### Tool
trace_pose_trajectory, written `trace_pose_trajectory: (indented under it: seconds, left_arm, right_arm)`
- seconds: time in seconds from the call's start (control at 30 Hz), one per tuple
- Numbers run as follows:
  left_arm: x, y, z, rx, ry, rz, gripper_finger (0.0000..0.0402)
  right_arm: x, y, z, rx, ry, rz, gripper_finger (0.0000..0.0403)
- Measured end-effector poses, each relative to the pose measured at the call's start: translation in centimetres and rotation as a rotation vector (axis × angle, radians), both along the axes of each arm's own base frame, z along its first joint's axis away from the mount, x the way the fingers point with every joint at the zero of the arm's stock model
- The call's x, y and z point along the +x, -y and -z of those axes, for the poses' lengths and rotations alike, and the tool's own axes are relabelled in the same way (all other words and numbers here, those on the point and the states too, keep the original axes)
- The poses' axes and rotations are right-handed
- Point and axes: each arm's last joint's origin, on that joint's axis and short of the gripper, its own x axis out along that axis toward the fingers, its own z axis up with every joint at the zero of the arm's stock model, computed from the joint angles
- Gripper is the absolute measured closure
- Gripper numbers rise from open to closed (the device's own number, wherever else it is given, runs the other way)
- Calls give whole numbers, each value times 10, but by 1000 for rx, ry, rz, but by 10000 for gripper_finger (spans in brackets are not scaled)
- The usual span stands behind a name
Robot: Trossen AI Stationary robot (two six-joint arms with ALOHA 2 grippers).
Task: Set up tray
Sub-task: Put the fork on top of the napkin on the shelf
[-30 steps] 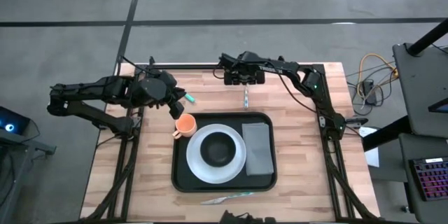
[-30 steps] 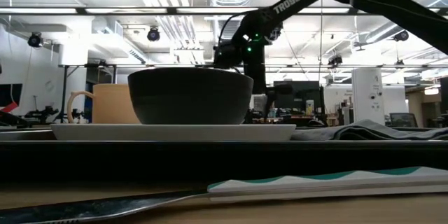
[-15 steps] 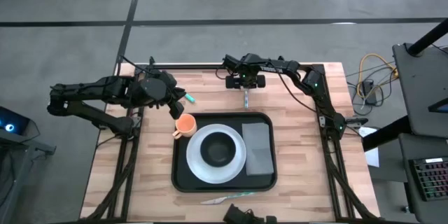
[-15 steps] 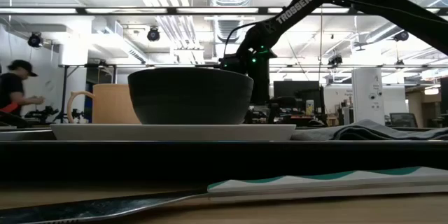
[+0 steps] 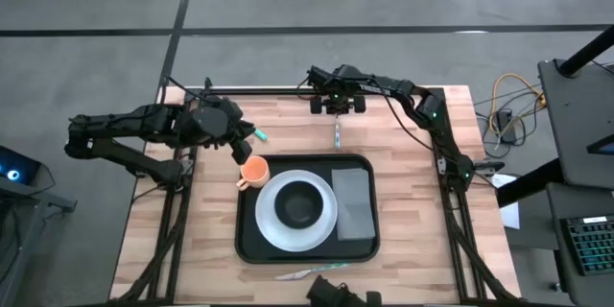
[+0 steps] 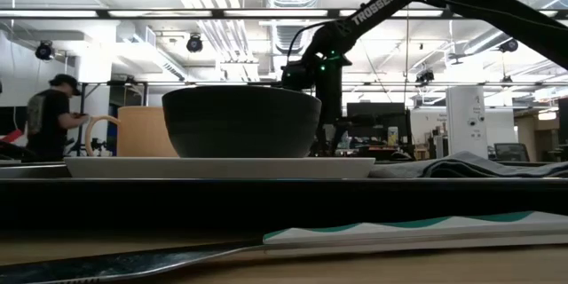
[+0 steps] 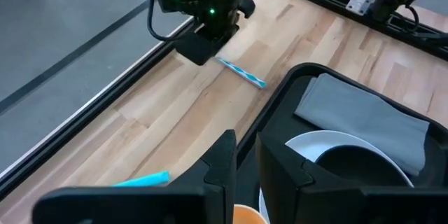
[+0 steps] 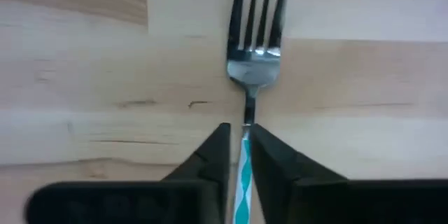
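Light wooden plank bench (image 5: 201, 240) | on it: large black rectangular tray (image 5: 251, 240); orange mug (image 5: 253, 171); teal-handled metal fork (image 5: 337, 134); teal-handled knife (image 5: 312, 270)

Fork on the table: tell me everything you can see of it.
The fork has four shiny metal tines and a handle striped teal and white. It lies flat on the wooden table, just beyond the tray's far rim. The right hand is shut on the handle near the neck. Nothing else touches it.
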Motion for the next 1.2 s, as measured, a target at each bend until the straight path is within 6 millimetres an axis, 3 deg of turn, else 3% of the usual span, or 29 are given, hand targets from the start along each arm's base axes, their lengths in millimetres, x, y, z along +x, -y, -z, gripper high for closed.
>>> trace_pose_trajectory:
  seconds: [0.17,0.7,1.2]
  left_arm:
    - [0,1,0,-27,-1,32,364]
    - [0,1,0,-34,-1,39,364]
    - [0,1,0,-34,-1,39,364]
  right_arm:
    - [-2,-1,-2,10,-27,-25,389]
    - [-5,4,-3,38,-13,-40,302]
    - [-7,6,6,112,7,-33,296]
